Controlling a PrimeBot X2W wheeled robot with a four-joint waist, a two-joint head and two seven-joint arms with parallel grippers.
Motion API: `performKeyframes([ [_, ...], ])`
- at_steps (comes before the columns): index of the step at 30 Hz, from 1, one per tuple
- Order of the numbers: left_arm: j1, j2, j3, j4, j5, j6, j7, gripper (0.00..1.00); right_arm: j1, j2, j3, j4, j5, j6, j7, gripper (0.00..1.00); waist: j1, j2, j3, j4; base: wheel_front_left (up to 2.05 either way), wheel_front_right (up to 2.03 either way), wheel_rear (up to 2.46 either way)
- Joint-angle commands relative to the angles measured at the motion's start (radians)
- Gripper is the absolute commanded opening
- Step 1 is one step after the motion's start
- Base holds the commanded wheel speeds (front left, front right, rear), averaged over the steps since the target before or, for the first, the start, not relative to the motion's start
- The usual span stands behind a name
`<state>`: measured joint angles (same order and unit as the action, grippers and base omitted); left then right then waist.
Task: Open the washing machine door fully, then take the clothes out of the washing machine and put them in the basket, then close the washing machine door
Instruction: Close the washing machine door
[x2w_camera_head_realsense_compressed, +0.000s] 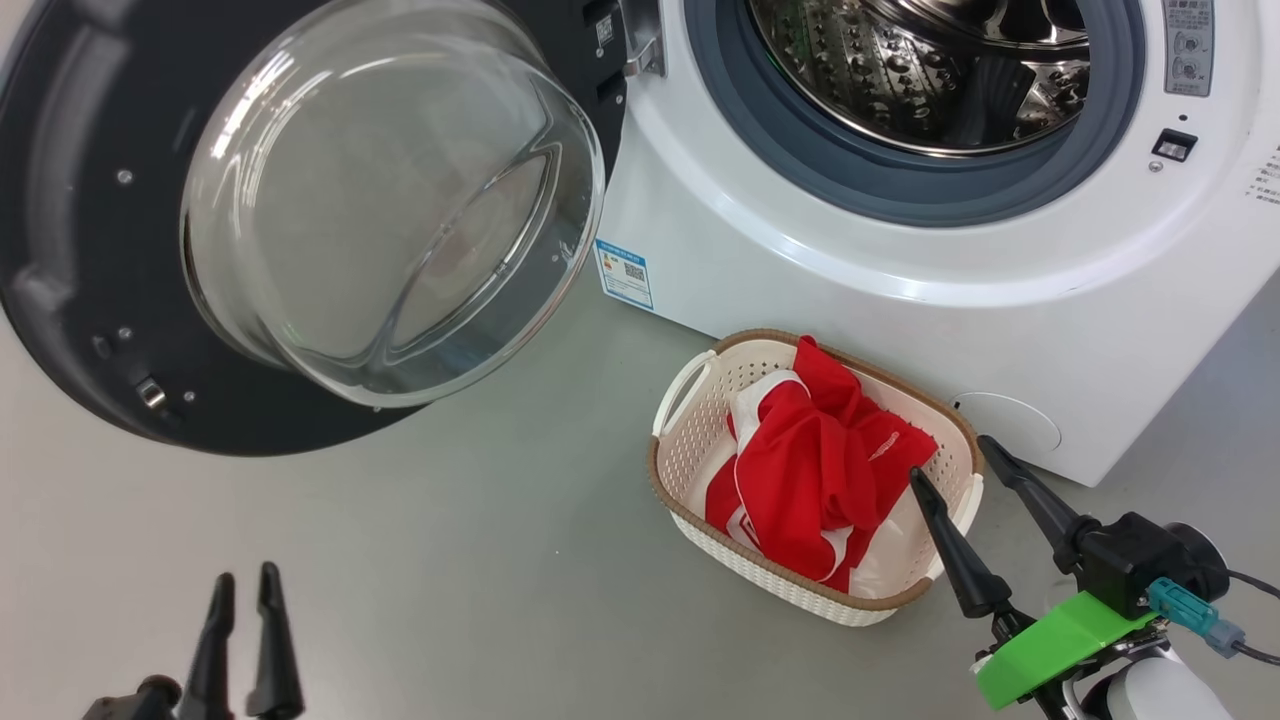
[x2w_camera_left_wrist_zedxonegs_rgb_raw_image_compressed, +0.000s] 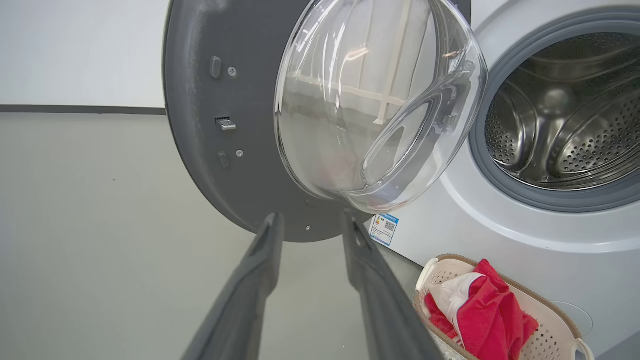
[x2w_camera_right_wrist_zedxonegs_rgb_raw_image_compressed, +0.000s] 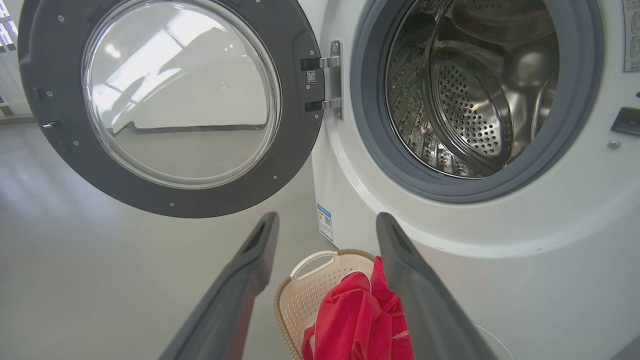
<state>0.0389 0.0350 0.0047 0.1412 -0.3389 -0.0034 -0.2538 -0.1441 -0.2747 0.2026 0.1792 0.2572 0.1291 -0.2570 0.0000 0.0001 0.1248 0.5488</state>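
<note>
The washing machine door stands swung wide to the left of the washing machine, its inner face and bulging glass bowl turned toward the room. What can be seen of the steel drum looks bare. The clothes lie heaped in the basket, which sits on the floor just in front of the machine. So closing the door looks like the step left. The door seems stiff and fairly heavy, swinging on its hinge. The glass looks slick and rounded, a poor place to push. I would press on the wide dark rim at the side far from the hinge, near the small metal latch, where a push gets the most swing. The red fabric is soft and light and needs no more handling. The right gripper hovers at the basket's near corner, fingers spread wide, holding nothing. The left gripper waits low on the left, well short of the door, its fingers parted by a narrower gap and empty. I count one door, one machine, one basket, two grippers and one red bundle; how many garments are in it I cannot tell.
</note>
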Motion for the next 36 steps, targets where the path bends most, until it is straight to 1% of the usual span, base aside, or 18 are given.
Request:
performKeyframes([
  [1, -0.013, 0.015, 0.036, -0.032, -0.007, 0.004, -0.008, 0.02, -0.02, -0.009, 0.017, -0.025, 0.008, 0.002, -0.005, 1.0, 0.0, -0.0001, 0.001, 0.0, 0.0, 0.0, 0.0],
  [2, -0.014, 0.015, 0.036, -0.036, -0.011, 0.003, -0.008, 0.0, -0.02, -0.01, 0.016, -0.025, 0.007, 0.002, -0.005, 1.0, 0.0, -0.0001, 0.001, 0.0, 0.0, 0.0, 0.0],
  [7, -0.034, 0.015, 0.059, -0.094, -0.061, -0.02, -0.008, 0.0, -0.016, -0.011, 0.011, -0.027, 0.006, 0.002, -0.005, 1.0, 0.0, -0.0001, 0.006, 0.001, 0.0, 0.0, 0.0],
  [14, -0.135, 0.016, 0.171, -0.252, -0.074, -0.084, -0.008, 0.0, -0.014, -0.011, 0.006, -0.032, 0.001, 0.002, -0.005, 1.0, 0.0, -0.0001, 0.022, 0.003, 0.0, 0.0, 0.0],
  [16, -0.179, 0.034, 0.205, -0.275, -0.075, -0.099, -0.008, 0.0, -0.013, -0.012, 0.004, -0.033, 0.0, 0.002, -0.005, 1.0, 0.0, -0.0001, 0.027, 0.003, 0.0, 0.0, 0.0],
  [18, -0.23, 0.052, 0.237, -0.285, -0.099, -0.11, -0.008, 0.0, -0.011, -0.012, 0.003, -0.035, -0.002, 0.002, -0.005, 1.0, 0.0, -0.0001, 0.03, 0.002, 0.0, 0.0, 0.0],
  [21, -0.314, 0.093, 0.275, -0.28, -0.145, -0.119, -0.008, 0.0, -0.007, -0.014, -0.001, -0.036, -0.003, 0.002, -0.005, 1.0, 0.0, -0.0001, 0.035, 0.002, 0.0, 0.0, 0.0],
  [22, -0.344, 0.107, 0.286, -0.27, -0.172, -0.121, -0.008, 0.0, -0.006, -0.014, -0.003, -0.037, -0.004, 0.002, -0.005, 1.0, 0.0, -0.0001, 0.036, 0.002, 0.0, 0.0, 0.0],
  [23, -0.405, 0.139, 0.311, -0.235, -0.24, -0.124, -0.008, 0.0, -0.003, -0.014, -0.007, -0.039, -0.005, 0.002, -0.005, 1.0, 0.0, -0.0001, 0.038, 0.001, 0.0, 0.0, 0.0],
  [25, -0.466, 0.186, 0.334, -0.177, -0.306, -0.126, -0.007, 0.0, 0.0, -0.013, -0.01, -0.041, -0.007, 0.002, -0.005, 1.0, 0.0, -0.0001, 0.041, 0.0, 0.0, 0.0, 0.0],
  [28, -0.557, 0.252, 0.355, -0.065, -0.421, -0.127, 0.021, 0.0, 0.007, -0.012, -0.014, -0.043, -0.009, 0.002, -0.005, 1.0, 0.0, -0.0001, 0.042, -0.001, 0.0, 0.0, 0.0],
  [32, -0.674, 0.341, 0.36, 0.098, -0.569, -0.127, 0.085, 0.0, 0.012, -0.011, -0.018, -0.047, -0.011, 0.002, -0.005, 1.0, 0.0, -0.0001, 0.048, -0.002, 0.0, 0.0, 0.0],
  [36, -0.787, 0.422, 0.363, 0.271, -0.728, -0.127, 0.189, 0.0, 0.012, -0.012, -0.015, -0.046, -0.013, 0.002, -0.005, 1.0, 0.0, -0.0001, 0.057, -0.007, 0.0, 0.0, 0.0],
])
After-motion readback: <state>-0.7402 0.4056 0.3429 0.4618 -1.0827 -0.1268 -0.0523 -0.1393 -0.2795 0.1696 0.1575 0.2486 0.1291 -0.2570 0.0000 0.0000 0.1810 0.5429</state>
